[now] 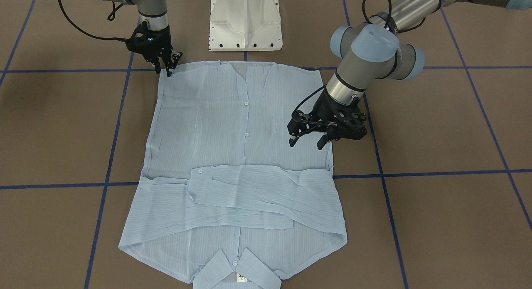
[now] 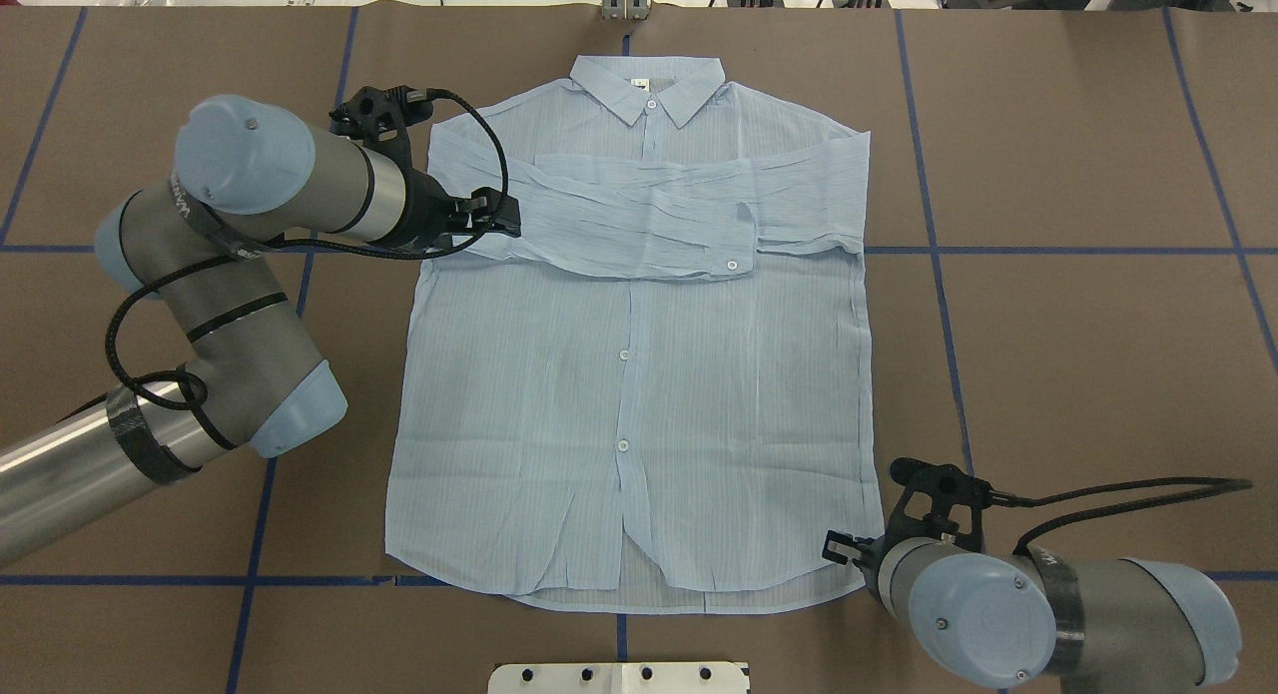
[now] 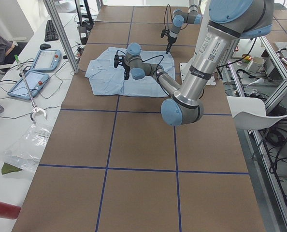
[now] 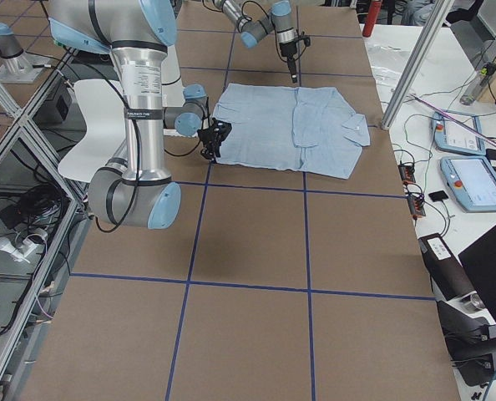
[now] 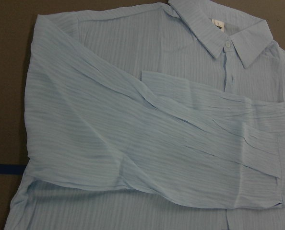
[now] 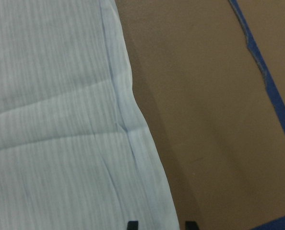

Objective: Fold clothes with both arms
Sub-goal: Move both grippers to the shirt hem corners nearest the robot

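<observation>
The light-blue striped shirt lies flat and buttoned on the brown table, with its collar on the far side from me and both sleeves folded across the chest. My left gripper is open and empty. It hovers over the shirt's side edge just below the folded sleeve, and it also shows in the overhead view. My right gripper is closing at the hem corner nearest me. In the right wrist view its fingertips straddle the shirt's side edge without holding it.
The white pedestal base stands just behind the hem. Blue tape lines cross the brown table. A side table with tablets and a plastic bag runs along the far side. Metal frame posts stand at the table's edge.
</observation>
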Available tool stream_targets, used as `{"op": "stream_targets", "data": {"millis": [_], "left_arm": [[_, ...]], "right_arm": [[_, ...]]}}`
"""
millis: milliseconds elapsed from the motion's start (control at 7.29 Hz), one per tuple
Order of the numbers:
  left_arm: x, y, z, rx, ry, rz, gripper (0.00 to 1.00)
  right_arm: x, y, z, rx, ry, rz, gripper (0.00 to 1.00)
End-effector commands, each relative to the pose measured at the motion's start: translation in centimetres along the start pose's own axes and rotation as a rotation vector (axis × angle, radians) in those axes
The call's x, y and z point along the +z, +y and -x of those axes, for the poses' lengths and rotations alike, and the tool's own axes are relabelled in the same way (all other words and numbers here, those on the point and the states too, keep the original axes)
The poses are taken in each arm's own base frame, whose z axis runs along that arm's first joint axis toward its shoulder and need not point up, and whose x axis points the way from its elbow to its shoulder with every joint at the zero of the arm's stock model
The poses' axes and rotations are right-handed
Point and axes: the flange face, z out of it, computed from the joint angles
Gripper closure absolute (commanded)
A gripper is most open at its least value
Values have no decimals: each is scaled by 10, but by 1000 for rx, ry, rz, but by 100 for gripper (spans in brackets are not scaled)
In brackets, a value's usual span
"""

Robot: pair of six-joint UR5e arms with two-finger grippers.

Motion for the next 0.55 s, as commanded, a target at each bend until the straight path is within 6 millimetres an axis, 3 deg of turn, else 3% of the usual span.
{"op": "stream_targets", "data": {"millis": [0, 411], "left_arm": [[0, 0, 1, 2, 0, 0, 11], [-5, 10, 12, -90, -8, 8, 10]], "right_arm": [[-2, -1, 5, 5, -9, -2, 100], [-9, -4, 7, 13, -24, -2, 100]]}}
